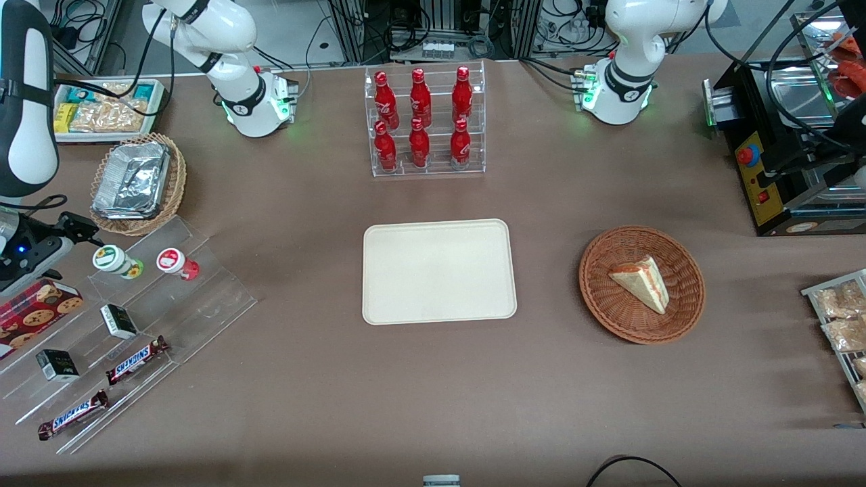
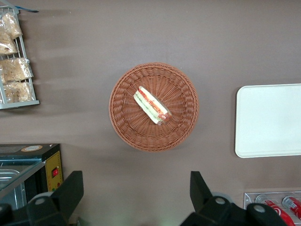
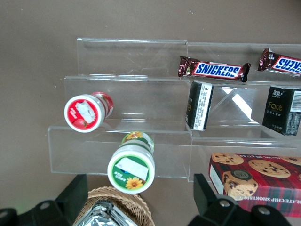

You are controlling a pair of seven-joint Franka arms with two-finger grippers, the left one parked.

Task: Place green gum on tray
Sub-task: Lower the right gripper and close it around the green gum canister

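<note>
The green gum (image 1: 116, 261) lies on its side on the top step of a clear acrylic stand (image 1: 203, 297); its white lid with the green sunflower label (image 3: 131, 170) faces my wrist camera. My gripper (image 1: 76, 231) hovers well above it, toward the working arm's end of the table. Its two black fingers (image 3: 71, 197) stand wide apart, open, and hold nothing. Seen from the wrist, my gripper (image 3: 138, 195) is high above the gum's lid and not touching it. The cream tray (image 1: 438, 270) lies bare at the table's middle.
A red-labelled gum bottle (image 1: 177, 263) lies beside the green one. Lower steps carry two Snickers bars (image 1: 137, 359) and black boxes (image 1: 118, 320). A cookie box (image 1: 37, 308) and a foil-filled wicker basket (image 1: 135, 182) flank the stand. Cola bottles (image 1: 421, 122) and a sandwich basket (image 1: 641, 284) stand elsewhere.
</note>
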